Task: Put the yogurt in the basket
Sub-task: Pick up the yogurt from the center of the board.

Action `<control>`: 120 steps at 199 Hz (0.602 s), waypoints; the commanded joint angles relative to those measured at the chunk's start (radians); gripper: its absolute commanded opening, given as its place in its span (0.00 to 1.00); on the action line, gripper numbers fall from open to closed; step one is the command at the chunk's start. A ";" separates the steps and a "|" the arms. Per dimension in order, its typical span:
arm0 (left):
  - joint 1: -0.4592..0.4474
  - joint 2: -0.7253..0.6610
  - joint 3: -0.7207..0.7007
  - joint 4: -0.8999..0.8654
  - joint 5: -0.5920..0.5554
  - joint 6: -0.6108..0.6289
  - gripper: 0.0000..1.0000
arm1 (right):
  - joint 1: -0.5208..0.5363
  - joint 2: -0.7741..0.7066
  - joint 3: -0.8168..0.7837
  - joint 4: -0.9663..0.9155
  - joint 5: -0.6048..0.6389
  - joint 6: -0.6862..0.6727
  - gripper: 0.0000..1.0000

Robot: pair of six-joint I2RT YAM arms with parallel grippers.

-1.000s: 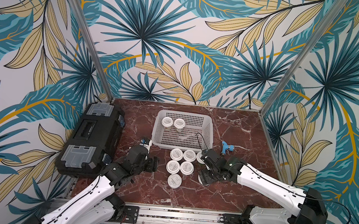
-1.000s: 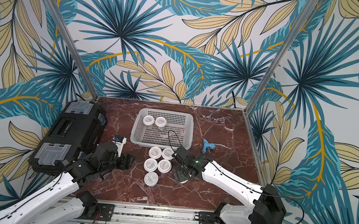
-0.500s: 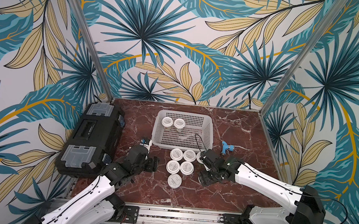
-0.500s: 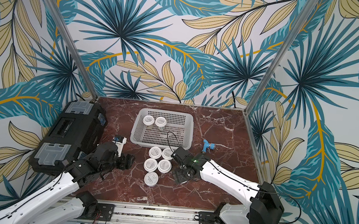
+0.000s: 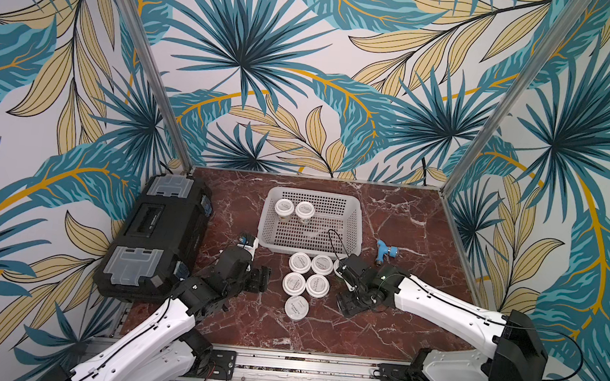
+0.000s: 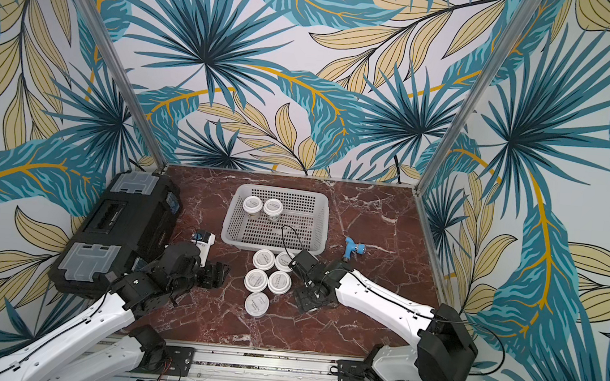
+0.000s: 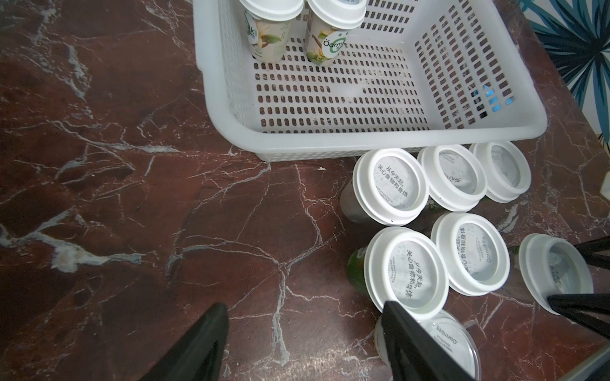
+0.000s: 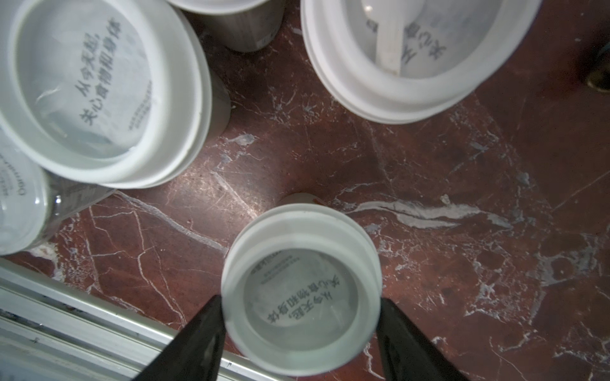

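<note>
Right jaws are closing on a yogurt jar's lid; left jaws wide, empty — it looks light and slick, so I'd hold lower.

Blind spots from my seat
The right arm [image 5: 436, 308] hides the yogurt jar [image 8: 300, 297] under its wrist in both top views; in a top view a neighbouring jar [image 5: 336, 267] shows only a sliver.

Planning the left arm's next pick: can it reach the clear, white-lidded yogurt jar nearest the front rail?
Probably yes: the open left gripper hangs beside that jar, with only bare marble between them.
</note>
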 commanded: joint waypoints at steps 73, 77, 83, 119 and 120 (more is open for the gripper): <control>0.014 -0.001 -0.006 0.039 -0.029 0.037 0.78 | 0.005 -0.050 0.039 -0.071 0.004 -0.002 0.67; 0.015 0.002 -0.002 0.042 -0.030 0.040 0.78 | 0.005 -0.054 0.046 -0.081 0.007 -0.004 0.67; 0.015 0.005 0.005 0.047 -0.032 0.042 0.78 | 0.007 -0.060 0.058 -0.098 0.013 -0.008 0.67; 0.026 0.065 0.054 0.087 -0.027 0.063 0.77 | 0.005 -0.086 0.148 -0.179 0.045 -0.034 0.66; 0.027 0.066 0.055 0.088 -0.027 0.063 0.77 | 0.005 -0.086 0.152 -0.181 0.046 -0.034 0.66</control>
